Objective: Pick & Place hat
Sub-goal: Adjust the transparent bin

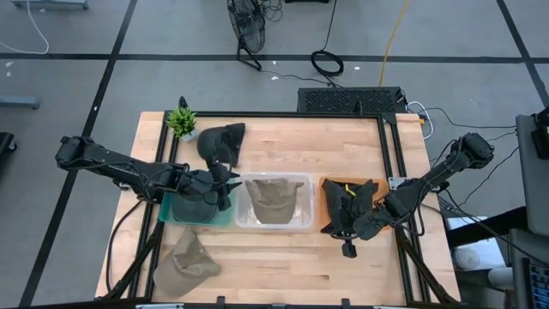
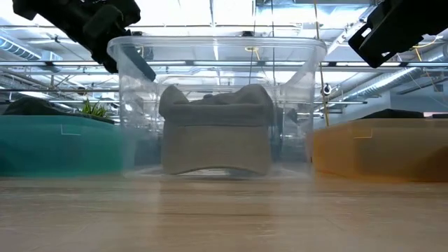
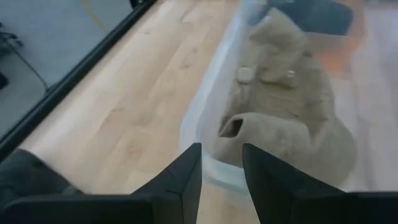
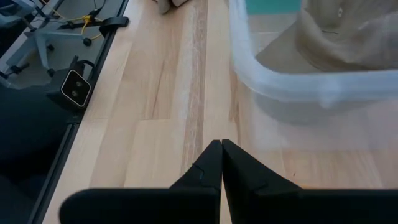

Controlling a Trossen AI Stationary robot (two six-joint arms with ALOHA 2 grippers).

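Observation:
A tan hat [image 1: 273,199] lies in the clear bin [image 1: 244,219] at the table's middle; it also shows in the low view [image 2: 215,129] and the left wrist view [image 3: 280,99]. A black hat [image 1: 350,196] lies in the orange bin [image 1: 326,225]. A dark hat [image 1: 221,142] rests on the table behind the teal bin [image 1: 176,210], and another tan hat [image 1: 184,262] lies near the near-left corner. My left gripper [image 1: 230,190] [image 3: 222,168] hangs open over the teal bin's right end, beside the clear bin. My right gripper [image 1: 348,247] [image 4: 221,162] is shut, above the bare table at the orange bin's near edge.
A small potted plant [image 1: 182,120] stands at the far-left corner. The three bins stand side by side across the table's middle. Bare wood [image 1: 283,266] lies along the near edge, to the right of the tan hat. Black rails [image 1: 390,154] frame the table's right side.

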